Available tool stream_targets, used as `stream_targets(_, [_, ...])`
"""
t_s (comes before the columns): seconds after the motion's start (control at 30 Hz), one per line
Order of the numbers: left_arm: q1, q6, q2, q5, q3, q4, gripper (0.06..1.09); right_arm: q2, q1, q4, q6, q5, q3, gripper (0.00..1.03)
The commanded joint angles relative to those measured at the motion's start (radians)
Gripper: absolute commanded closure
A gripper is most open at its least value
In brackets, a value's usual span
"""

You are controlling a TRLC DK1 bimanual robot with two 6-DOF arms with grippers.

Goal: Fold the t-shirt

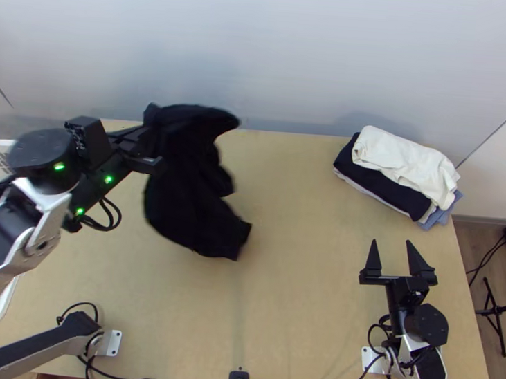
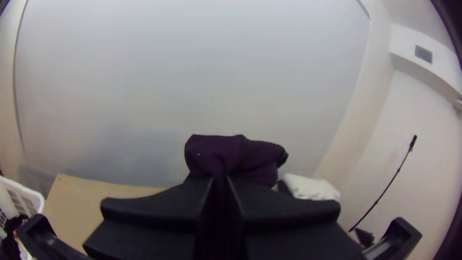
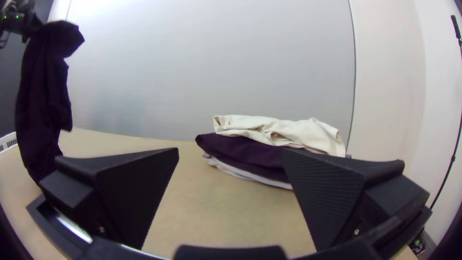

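My left gripper [image 2: 219, 182] pinched dark t-shirt [image 1: 190, 199], cloth hanging long; right gripper [image 1: 391, 242], spread wide, empty, stood well apart, off rightward.

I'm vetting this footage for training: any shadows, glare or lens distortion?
Top view: a soft shadow on the wall behind the clothes pile. Right wrist view: glare whitens the wall at upper left. Left wrist view: the wall's edges bow, and the corners go dark.
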Motion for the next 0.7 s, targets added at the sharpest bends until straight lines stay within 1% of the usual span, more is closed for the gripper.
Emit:
stream_targets(0.0, [0.242, 0.051, -0.037, 0.103, -0.362, 0.12, 1.05, 0.0, 0.0, 0.0, 0.0, 0.0, 0.0, 0.04])
stream_targets(0.17, [0.349, 0.098, -0.037, 0.124, -0.479, 0.127, 1.05, 0.0, 0.0, 0.0, 0.0, 0.0, 0.0, 0.04])
stream_targets(0.27, [0.386, 0.118, -0.037, 0.124, -0.568, 0.17, 1.05, 0.0, 0.0, 0.0, 0.0, 0.0, 0.0, 0.04])
stream_targets(0.47, [0.441, 0.121, -0.028, 0.124, -0.689, 0.244, 1.05, 0.0, 0.0, 0.0, 0.0, 0.0, 0.0, 0.04])
stream_targets(0.57, [0.498, 0.121, -0.001, 0.123, -0.707, 0.259, 1.05, 0.0, 0.0, 0.0, 0.0, 0.0, 0.0, 0.04])
stream_targets(0.67, [0.604, 0.135, 0.055, 0.123, -0.687, 0.262, 1.05, 0.0, 0.0, 0.0, 0.0, 0.0, 0.0, 0.04])
